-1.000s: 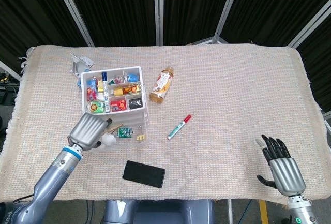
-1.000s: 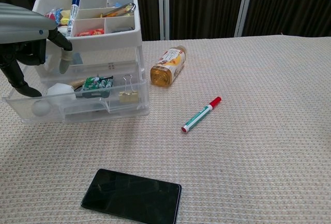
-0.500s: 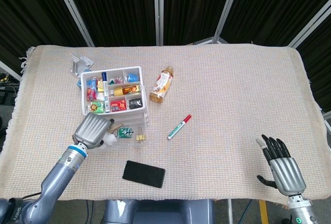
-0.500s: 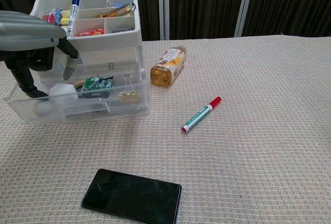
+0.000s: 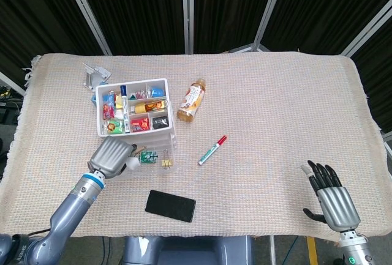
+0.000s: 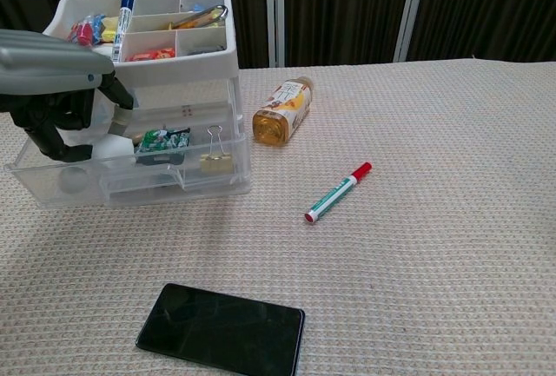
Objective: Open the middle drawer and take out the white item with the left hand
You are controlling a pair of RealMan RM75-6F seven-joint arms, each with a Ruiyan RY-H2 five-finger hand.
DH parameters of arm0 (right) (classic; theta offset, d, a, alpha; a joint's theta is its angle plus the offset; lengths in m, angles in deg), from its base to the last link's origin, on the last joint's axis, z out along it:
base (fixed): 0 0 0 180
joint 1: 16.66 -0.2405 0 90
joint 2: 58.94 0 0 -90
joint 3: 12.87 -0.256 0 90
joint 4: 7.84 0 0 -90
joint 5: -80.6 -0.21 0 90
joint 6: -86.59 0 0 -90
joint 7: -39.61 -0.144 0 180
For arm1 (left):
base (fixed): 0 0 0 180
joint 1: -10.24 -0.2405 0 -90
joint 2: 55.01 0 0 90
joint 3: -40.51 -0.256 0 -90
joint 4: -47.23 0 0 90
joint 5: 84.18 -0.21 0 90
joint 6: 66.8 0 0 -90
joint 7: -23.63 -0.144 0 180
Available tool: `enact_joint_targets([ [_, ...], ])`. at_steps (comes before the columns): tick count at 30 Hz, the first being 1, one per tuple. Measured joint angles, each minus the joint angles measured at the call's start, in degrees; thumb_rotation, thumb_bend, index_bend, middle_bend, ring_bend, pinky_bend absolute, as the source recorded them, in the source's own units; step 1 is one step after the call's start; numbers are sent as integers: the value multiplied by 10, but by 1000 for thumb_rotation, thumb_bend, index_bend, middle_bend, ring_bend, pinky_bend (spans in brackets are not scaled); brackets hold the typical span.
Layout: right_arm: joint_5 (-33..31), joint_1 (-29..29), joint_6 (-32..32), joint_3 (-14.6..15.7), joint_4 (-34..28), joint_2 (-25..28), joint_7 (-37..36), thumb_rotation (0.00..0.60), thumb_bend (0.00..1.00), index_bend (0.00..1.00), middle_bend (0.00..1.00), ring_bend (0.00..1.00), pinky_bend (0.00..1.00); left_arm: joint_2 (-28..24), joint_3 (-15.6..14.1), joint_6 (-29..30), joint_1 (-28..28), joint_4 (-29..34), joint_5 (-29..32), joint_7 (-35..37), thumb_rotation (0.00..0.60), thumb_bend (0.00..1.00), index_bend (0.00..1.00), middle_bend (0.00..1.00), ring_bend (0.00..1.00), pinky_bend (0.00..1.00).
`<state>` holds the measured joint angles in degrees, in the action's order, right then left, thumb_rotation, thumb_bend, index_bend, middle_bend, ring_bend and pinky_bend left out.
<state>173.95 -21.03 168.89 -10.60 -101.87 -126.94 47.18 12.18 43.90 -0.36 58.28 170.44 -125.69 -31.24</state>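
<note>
A clear plastic drawer unit (image 5: 164,84) (image 6: 233,63) stands at the table's left, its top tray full of small items. Its middle drawer (image 6: 165,187) is pulled out toward me. The white item (image 6: 111,148) (image 5: 132,164) lies at the drawer's left end beside a green packet (image 6: 162,141) and a binder clip (image 6: 215,159). My left hand (image 5: 111,155) (image 6: 54,68) reaches down into the drawer, its thumb and fingers closed around the white item. Near the table's front right edge my right hand (image 5: 334,201) rests open, holding nothing; the chest view does not show it.
An amber bottle (image 5: 192,100) (image 6: 282,111) lies right of the drawer unit. A red-capped green marker (image 5: 212,150) (image 6: 339,192) lies mid-table. A black phone (image 5: 170,205) (image 6: 221,328) is near the front edge. A metal clip (image 5: 95,75) sits behind the unit.
My left hand has sunk lower into the open drawer and its fingers have closed in on the white item, which shifted slightly right. The right hand has barely moved.
</note>
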Motion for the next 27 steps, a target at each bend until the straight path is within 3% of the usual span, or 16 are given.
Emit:
enact_joint_targets([
  [13,0,0,1,0,-1,2,-3,600,19,0,0,0,0,-27,-6,11,-12,12,-56,58,600,606,556,1000,1000,888],
  [27,-2,1,4,-2,-2,4,-7,600,20,0,0,0,0,-120,-10,49,-61,88,-173,124,600,607,573,1000,1000,888],
])
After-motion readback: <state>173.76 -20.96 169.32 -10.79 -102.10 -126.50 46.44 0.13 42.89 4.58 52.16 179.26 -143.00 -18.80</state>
